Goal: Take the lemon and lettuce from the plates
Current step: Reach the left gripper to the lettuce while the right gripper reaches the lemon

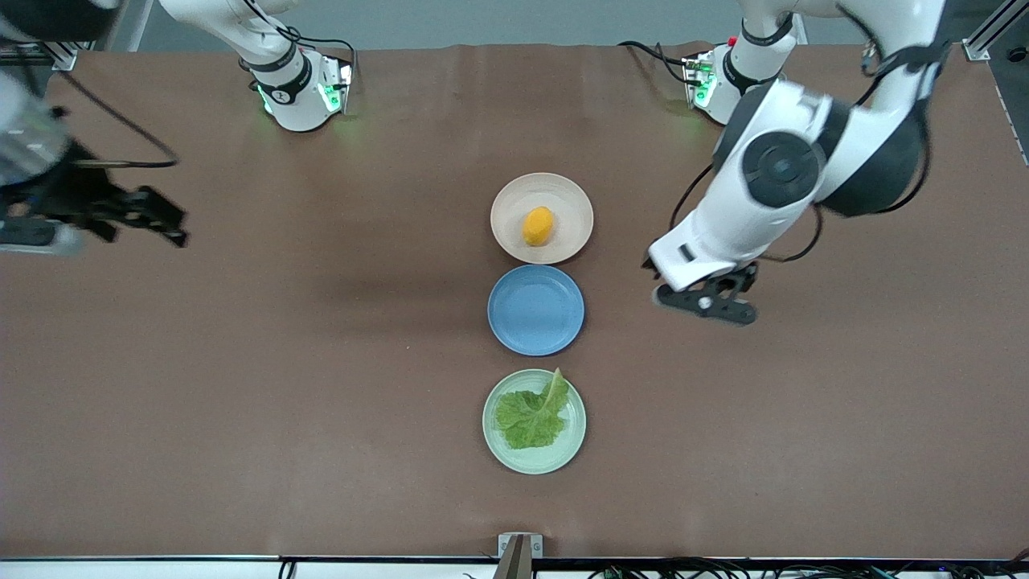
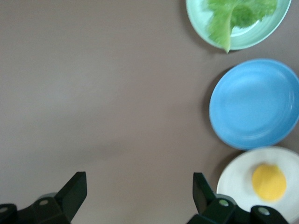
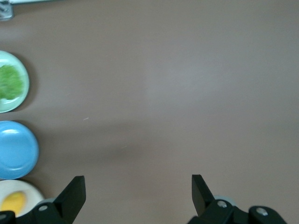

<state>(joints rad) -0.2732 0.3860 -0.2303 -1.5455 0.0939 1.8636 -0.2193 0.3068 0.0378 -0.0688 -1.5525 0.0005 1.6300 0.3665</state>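
The orange-yellow lemon (image 1: 538, 226) lies on the beige-pink plate (image 1: 506, 205), the plate farthest from the front camera in a row of three. The lettuce (image 1: 533, 414) lies on the pale green plate (image 1: 496, 438), the nearest one. My left gripper (image 1: 707, 304) is open and empty over bare table, beside the blue plate toward the left arm's end. Its wrist view shows the lemon (image 2: 269, 182), the lettuce (image 2: 236, 16) and both plates. My right gripper (image 1: 157, 217) is open and empty over bare table at the right arm's end; its wrist view shows the lemon (image 3: 14, 201) and lettuce (image 3: 10, 81).
A blue plate (image 1: 535, 310) lies empty between the two task plates; it also shows in the left wrist view (image 2: 256, 103) and the right wrist view (image 3: 16, 149). The brown table (image 1: 321, 362) spreads on both sides of the plate row.
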